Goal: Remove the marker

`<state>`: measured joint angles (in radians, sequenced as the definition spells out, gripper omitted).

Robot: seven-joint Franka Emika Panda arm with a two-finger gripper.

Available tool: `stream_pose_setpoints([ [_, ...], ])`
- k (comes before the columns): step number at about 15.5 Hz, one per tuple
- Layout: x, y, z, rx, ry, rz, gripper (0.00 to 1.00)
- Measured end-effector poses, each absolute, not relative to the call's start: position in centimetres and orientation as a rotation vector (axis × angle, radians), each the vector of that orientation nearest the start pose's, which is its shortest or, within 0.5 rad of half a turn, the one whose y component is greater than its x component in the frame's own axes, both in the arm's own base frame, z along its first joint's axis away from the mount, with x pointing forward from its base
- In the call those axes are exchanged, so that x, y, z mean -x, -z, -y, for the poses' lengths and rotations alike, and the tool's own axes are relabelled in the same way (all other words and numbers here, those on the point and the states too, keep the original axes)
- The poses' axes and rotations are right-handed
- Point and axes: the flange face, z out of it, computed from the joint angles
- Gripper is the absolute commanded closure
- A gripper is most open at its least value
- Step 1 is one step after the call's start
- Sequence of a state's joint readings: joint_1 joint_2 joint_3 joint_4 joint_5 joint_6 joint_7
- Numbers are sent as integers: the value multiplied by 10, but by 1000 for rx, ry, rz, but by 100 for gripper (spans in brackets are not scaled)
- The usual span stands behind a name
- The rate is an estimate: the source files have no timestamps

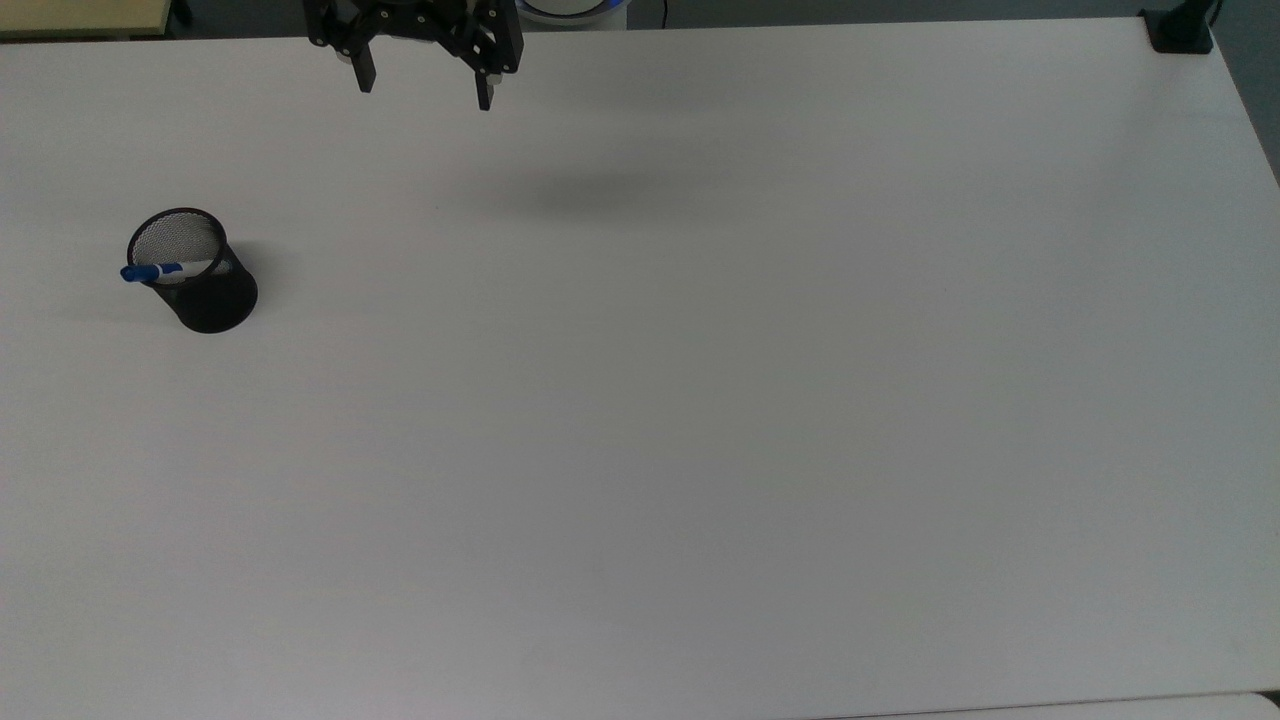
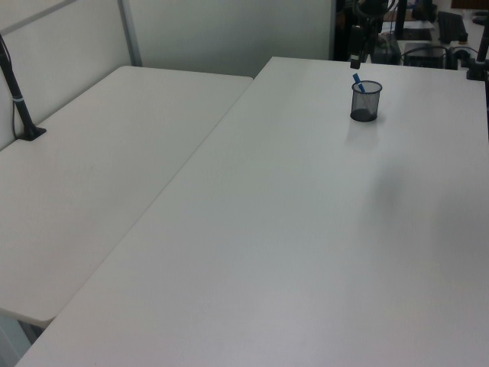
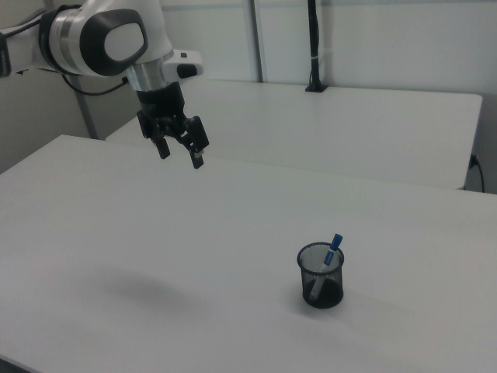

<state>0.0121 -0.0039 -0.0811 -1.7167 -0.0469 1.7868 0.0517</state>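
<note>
**A:** Up above the far edge of the table, near the top view's upper left, hangs the black two-finger gripper point(image 1: 425, 92). Fingers are spread wide apart, nothing between them. In the right view the gripper point(image 3: 182, 154) sits high off the surface, fingers pointing down and a bit toward the right view's right, on the end of the white and grey arm point(image 3: 109, 39).

**B:** ok and the marker?

**A:** The slim white-barrelled marker with the blue cap point(image 1: 160, 271) is inside the round black wire-mesh cup point(image 1: 212, 298). It leans against the rim, cap end up and poking out over the edge toward the top view's left. In the right view the marker point(image 3: 329, 261) tilts toward the right view's right, cap above the rim, barrel running down inside the cup point(image 3: 321, 286). In the left view you can just make out the blue cap point(image 2: 357, 81) sticking out of the cup point(image 2: 365, 102).

**B:** how far is the gripper from it?

**A:** Well apart. The cup stands upright on the wide white table point(image 1: 700, 400) by the top view's left edge, the gripper is off toward the far side. A soft shadow point(image 1: 600, 192) lies on the tabletop to the top view's right of the gripper. A second white table point(image 3: 349, 124) stands behind, with a black pole point(image 3: 313, 47) on it.
</note>
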Motion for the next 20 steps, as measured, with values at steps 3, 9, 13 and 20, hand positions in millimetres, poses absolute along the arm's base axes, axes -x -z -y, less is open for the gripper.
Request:
stream_pose_setpoints([
  [3, -566, -577, 52, 3180, 117, -203, 0],
  [9, -560, -587, 141, 3217, 212, 45, 0],
  [13, -567, -575, 190, 3256, 325, 54, 0],
  [20, -593, -482, 248, 3292, 546, -42, 0],
])
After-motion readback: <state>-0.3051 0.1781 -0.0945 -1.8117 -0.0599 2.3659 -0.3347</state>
